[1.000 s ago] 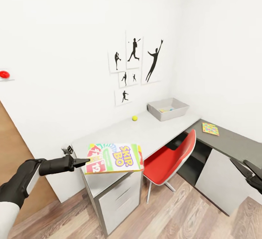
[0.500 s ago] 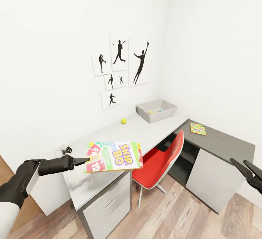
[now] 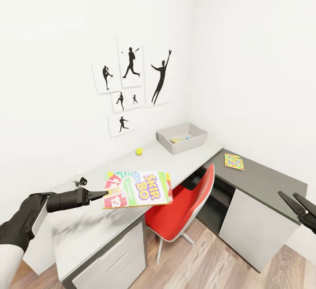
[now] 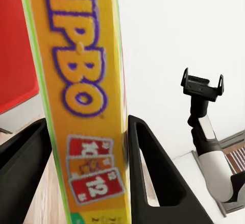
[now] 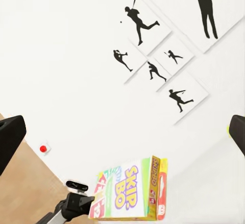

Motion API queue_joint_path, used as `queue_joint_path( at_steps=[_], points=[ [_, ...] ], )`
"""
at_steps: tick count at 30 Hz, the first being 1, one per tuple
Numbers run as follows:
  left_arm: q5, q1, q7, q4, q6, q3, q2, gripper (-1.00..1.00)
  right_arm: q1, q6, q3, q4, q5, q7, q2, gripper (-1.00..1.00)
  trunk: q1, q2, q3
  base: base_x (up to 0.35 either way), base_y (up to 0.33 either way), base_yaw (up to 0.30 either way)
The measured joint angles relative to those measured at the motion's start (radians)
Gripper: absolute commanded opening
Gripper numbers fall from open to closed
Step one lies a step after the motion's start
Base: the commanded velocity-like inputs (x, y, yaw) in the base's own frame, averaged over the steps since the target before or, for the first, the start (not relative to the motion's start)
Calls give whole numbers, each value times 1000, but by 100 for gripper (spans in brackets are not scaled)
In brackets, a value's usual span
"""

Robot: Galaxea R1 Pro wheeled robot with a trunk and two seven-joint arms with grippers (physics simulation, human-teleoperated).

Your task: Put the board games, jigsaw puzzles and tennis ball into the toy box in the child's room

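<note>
My left gripper [image 3: 104, 193] is shut on the edge of the SKIP-BO board game [image 3: 138, 189], holding it flat in the air above the near end of the table [image 3: 175, 159]. In the left wrist view the box [image 4: 84, 96] stands clamped between the black fingers [image 4: 153, 173]. The pale grey toy box [image 3: 193, 142] sits at the table's far corner with small colourful things inside. A yellow-green tennis ball [image 3: 139, 151] lies by the wall. One jigsaw puzzle [image 3: 234, 161] lies on the dark side wing. My right gripper [image 3: 288, 195] hangs open and empty at the right.
A red chair [image 3: 180, 210] is tucked under the table between me and the toy box. The small black object [image 3: 81, 180] by my left gripper is its wrist camera. Silhouette posters [image 3: 131, 82] hang on the wall. Drawers [image 3: 109, 262] are below the near end.
The camera has shifted, so the table and wall slid left and nearer in the picture. Both grippers and the held SKIP-BO box keep the same place relative to me.
</note>
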Motion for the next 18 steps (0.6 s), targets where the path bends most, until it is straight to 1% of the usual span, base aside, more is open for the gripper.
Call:
queue_joint_path(
  at_steps=[3,4,5,6,8,9,10,11,12,15,18],
  points=[
    [0,0,0,0,-1,0,0,-100,0,16,2,-13,2,-20,-5,100,0,0,0,236,-248,0],
    [0,0,0,0,-1,0,0,-100,0,30,1,-19,2,-45,-7,100,0,0,0,236,-248,0],
    [0,0,0,0,-1,0,0,-100,0,51,1,-24,2,-86,-9,100,0,0,0,236,-248,0],
    [0,0,0,0,-1,0,0,-100,-3,84,1,-28,2,-182,-12,100,0,0,0,236,-248,0],
    [0,0,0,0,-1,-1,-1,-100,-8,118,2,-30,-2,-369,-20,100,0,0,0,236,-248,0],
    [0,0,0,0,-1,-1,-2,-100,-9,129,4,-31,-6,-451,-28,100,0,0,0,236,-249,0],
    [0,0,0,0,-1,-2,-2,-100,-7,139,5,-31,-11,-506,-37,100,0,0,0,236,-249,0],
    [0,0,0,0,-1,-2,-2,-100,-4,145,6,-31,-15,-536,-44,100,0,0,0,236,-249,0],
    [0,0,0,0,-1,-2,-3,-100,-2,149,6,-31,-18,-544,-48,100,0,0,0,236,-249,0],
    [0,0,0,0,-1,-1,-3,-100,2,151,6,-32,-20,-503,-54,100,0,0,0,236,-248,0],
    [0,0,0,0,-1,-2,-3,-100,3,153,2,-32,-19,-484,-54,100,0,0,0,236,-248,0]
  ],
)
